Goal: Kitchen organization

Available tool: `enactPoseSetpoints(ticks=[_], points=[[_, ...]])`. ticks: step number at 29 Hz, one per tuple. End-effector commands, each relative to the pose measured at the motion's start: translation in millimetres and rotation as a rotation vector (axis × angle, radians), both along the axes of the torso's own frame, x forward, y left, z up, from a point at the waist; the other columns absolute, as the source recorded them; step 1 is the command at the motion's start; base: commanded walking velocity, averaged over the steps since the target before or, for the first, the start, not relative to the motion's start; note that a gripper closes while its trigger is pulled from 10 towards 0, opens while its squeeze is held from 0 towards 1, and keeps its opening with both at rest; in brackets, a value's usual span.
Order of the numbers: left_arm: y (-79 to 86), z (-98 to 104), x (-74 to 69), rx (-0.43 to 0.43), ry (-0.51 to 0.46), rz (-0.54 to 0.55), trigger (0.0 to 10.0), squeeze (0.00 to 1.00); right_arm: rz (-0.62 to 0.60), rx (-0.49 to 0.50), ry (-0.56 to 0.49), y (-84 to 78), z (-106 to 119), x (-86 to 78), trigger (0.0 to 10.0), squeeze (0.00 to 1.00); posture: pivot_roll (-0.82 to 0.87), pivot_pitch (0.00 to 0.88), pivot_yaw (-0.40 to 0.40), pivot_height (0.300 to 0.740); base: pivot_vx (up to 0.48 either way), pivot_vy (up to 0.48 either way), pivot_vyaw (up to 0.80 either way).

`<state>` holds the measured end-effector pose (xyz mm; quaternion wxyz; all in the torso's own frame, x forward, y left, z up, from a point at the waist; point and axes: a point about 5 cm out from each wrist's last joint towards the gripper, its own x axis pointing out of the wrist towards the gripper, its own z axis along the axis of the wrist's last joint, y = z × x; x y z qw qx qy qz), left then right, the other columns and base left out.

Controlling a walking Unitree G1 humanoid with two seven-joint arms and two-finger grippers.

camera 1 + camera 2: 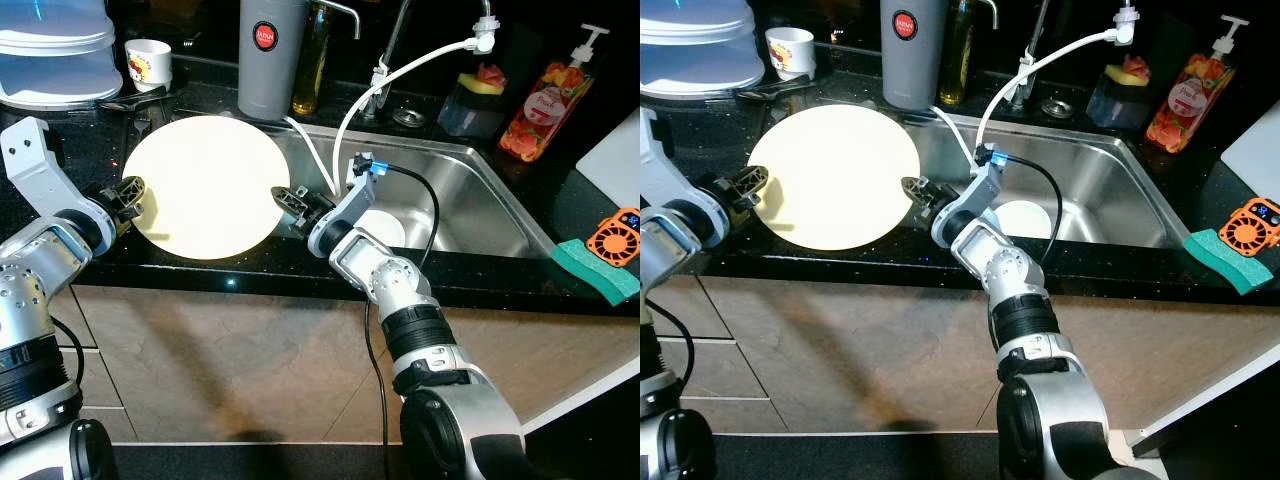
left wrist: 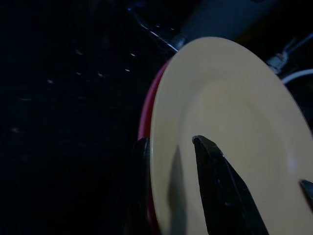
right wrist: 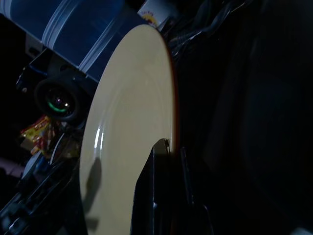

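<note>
A large cream plate (image 1: 205,185) with a red underside lies over the black table (image 1: 60,150), just left of the steel sink (image 1: 470,190). Both grippers are at its opposite edges — the left gripper (image 1: 130,197) at its left rim with jaws open around it, the right gripper (image 1: 290,203) holding its right rim with jaws closed across it, each with one finger above and one apparently below. A small white dish (image 1: 385,225) sits in the sink; a grey flask (image 1: 268,55) stands just behind the plate.
</note>
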<state>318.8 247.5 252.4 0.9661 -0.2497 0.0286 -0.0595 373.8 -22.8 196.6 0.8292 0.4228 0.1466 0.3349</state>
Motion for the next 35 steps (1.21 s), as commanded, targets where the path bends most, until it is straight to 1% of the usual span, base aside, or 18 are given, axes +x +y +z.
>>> enactPoseSetpoints(ticks=[1, 3, 8, 10, 12, 13, 14, 16, 17, 21, 22, 23, 25, 27, 32, 33, 34, 35], points=[[-38.0, 1, -1.4, -0.120, -0.050, -0.230, 10.0, 0.00, 0.026, -0.044, 0.048, 6.4, -13, -4.1, 0.0, 0.00, 0.21, 0.010, -0.152, 0.740, 0.000, 0.000, 0.00], [-51.2, 1, -2.6, -0.198, -0.060, -0.293, 10.0, 0.00, 0.025, -0.043, 0.049, 6.2, -13, -4.2, 0.0, 0.00, 0.21, 0.012, -0.150, 0.740, 0.000, 0.000, 0.00], [-58.0, -4, -0.9, -0.255, -0.044, -0.321, 10.0, 0.00, 0.025, -0.041, 0.048, 6.4, -13, -4.2, 0.0, 0.00, 0.21, 0.013, -0.148, 0.740, 0.000, 0.000, 0.00], [-61.7, -16, 6.1, -0.312, 0.017, -0.309, 9.8, 0.00, 0.027, -0.038, 0.046, 7.1, -12, -4.2, 0.0, 0.00, 0.21, 0.011, -0.149, 0.740, 0.000, 0.000, 0.00], [-61.7, -27, 12.3, -0.345, 0.074, -0.281, 9.6, 0.00, 0.029, -0.035, 0.043, 7.9, -12, -4.3, 0.0, 0.00, 0.21, 0.010, -0.148, 0.740, 0.000, 0.000, 0.00], [-61.7, -27, 12.3, -0.345, 0.074, -0.281, 9.6, 0.00, 0.029, -0.035, 0.043, 7.9, -12, -4.3, 0.0, 0.00, 0.21, 0.010, -0.148, 0.740, 0.000, 0.000, 0.00], [-60.6, -31, 15.6, -0.358, 0.093, -0.261, 5.8, 0.00, 0.031, -0.034, 0.041, 8.1, -11, -4.3, 0.0, 0.00, 0.21, 0.010, -0.149, 0.740, 0.000, 0.000, 0.00], [-57.1, -36, 21.0, -0.378, 0.117, -0.222, 0.8, 0.00, 0.033, -0.032, 0.038, 8.0, -11, -4.3, 0.0, 0.00, 0.20, 0.008, -0.148, 0.740, 0.000, 0.000, 0.00], [-55.7, -35, 22.6, -0.382, 0.109, -0.210, 0.0, 0.00, 0.033, -0.033, 0.036, 7.7, -11, -4.2, 0.0, 0.00, 0.20, 0.007, -0.148, 0.740, 0.000, 0.000, 0.00], [-50.8, -20, 23.3, -0.396, 0.026, -0.187, 0.0, 0.00, 0.025, -0.031, 0.015, 4.7, -9, -3.6, 0.0, 0.00, 0.20, 0.007, -0.148, 0.740, 0.000, 0.000, 0.00], [-48.7, -15, 23.2, -0.396, -0.005, -0.184, 0.0, 0.00, 0.012, -0.031, 0.008, 2.8, -9, -2.7, 1.9, 0.00, 0.20, 0.005, -0.143, 0.740, 0.000, 0.000, 0.00], [-46.9, -11, 23.2, -0.395, -0.028, -0.176, 0.0, 0.00, -0.003, -0.035, 0.005, 0.7, -9, -1.7, 10.0, 0.00, 0.20, 0.005, -0.143, 0.740, 0.000, 0.000, 0.00], [-43.7, -2, 25.6, -0.407, -0.074, -0.159, 0.0, 0.00, -0.053, -0.021, -0.009, -6.7, -6, 2.0, 10.0, 0.00, 0.20, 0.005, -0.143, 0.740, 0.000, 0.000, 0.00], [-43.2, 0, 26.7, -0.409, -0.089, -0.154, 0.0, 0.00, -0.070, -0.009, -0.018, -9.6, -4, 3.3, 10.0, 0.00, 0.20, 0.005, -0.143, 0.740, 0.000, 0.000, 0.00], [-48.9, 11, 38.9, -0.414, -0.099, -0.165, 0.0, 0.00, -0.243, 0.123, -0.121, -38.9, 19, 14.9, 10.0, 0.00, 0.18, 0.000, -0.126, 0.740, 0.000, 0.000, 0.00], [-51.0, 12, 40.7, -0.408, -0.098, -0.171, 0.0, 0.00, -0.265, 0.148, -0.129, -44.3, 22, 16.3, 10.0, 0.28, 0.18, 0.000, -0.126, 0.740, 0.000, 0.000, 0.00], [-51.0, 12, 40.7, -0.408, -0.098, -0.171, 0.0, 0.00, -0.265, 0.148, -0.129, -44.3, 22, 16.3, 10.0, 0.28, 0.18, 0.000, -0.126, 0.740, 0.000, 0.000, 0.00], [-55.2, 13, 43.7, -0.400, -0.097, -0.185, 0.0, 0.00, -0.305, 0.156, -0.149, -52.6, 26, 18.4, 10.0, 1.00, 0.18, 0.000, -0.118, 0.740, 0.000, 0.000, 0.00]])
